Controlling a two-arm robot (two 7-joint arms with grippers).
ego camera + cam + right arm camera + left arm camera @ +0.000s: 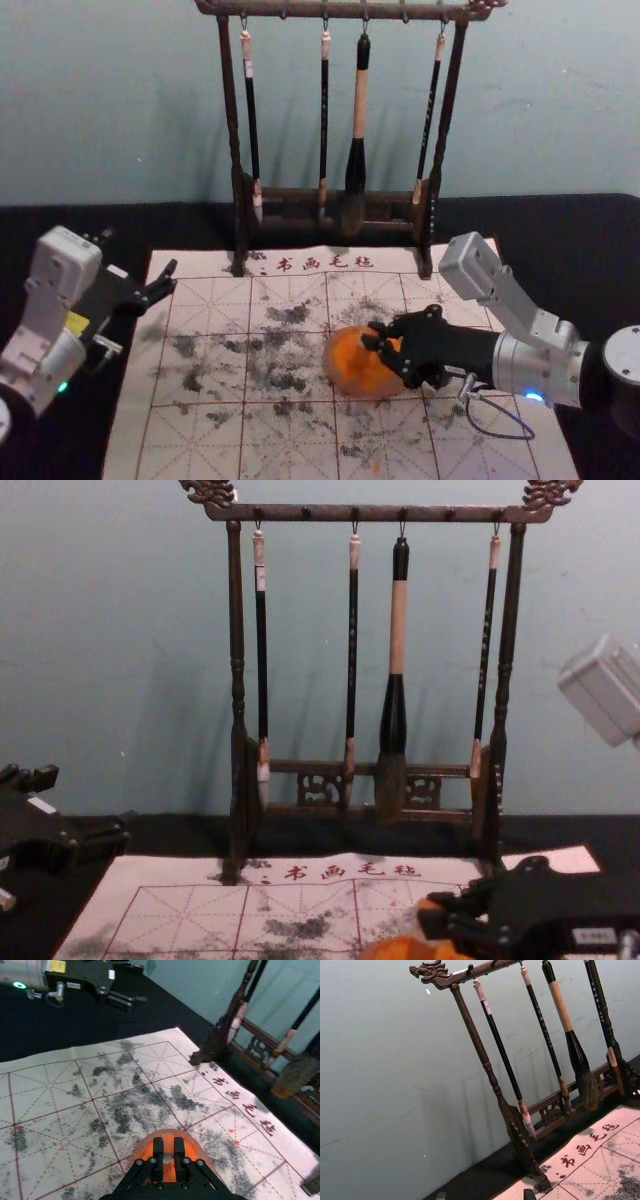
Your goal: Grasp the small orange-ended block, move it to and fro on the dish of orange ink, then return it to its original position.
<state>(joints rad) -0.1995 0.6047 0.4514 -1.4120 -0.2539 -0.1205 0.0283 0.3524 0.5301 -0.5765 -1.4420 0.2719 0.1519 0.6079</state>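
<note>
The right tool (168, 1150) pinches the small orange-ended block (168, 1142), seemingly over the round orange-ink dish (332, 374); hard sideways pressure could skid the dish or twist the block; the left tool (485, 1194) hangs spread, at left.

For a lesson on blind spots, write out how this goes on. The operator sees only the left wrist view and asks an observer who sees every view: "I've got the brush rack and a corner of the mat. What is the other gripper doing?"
Observer: The right gripper has the small block between its fingertips.
Operator: Whereabouts is that?
Observer: At the dish of orange ink.
Operator: And where is my own gripper, seen from above?
Observer: The left gripper is by the left edge of the mat, well away from the dish.
</note>
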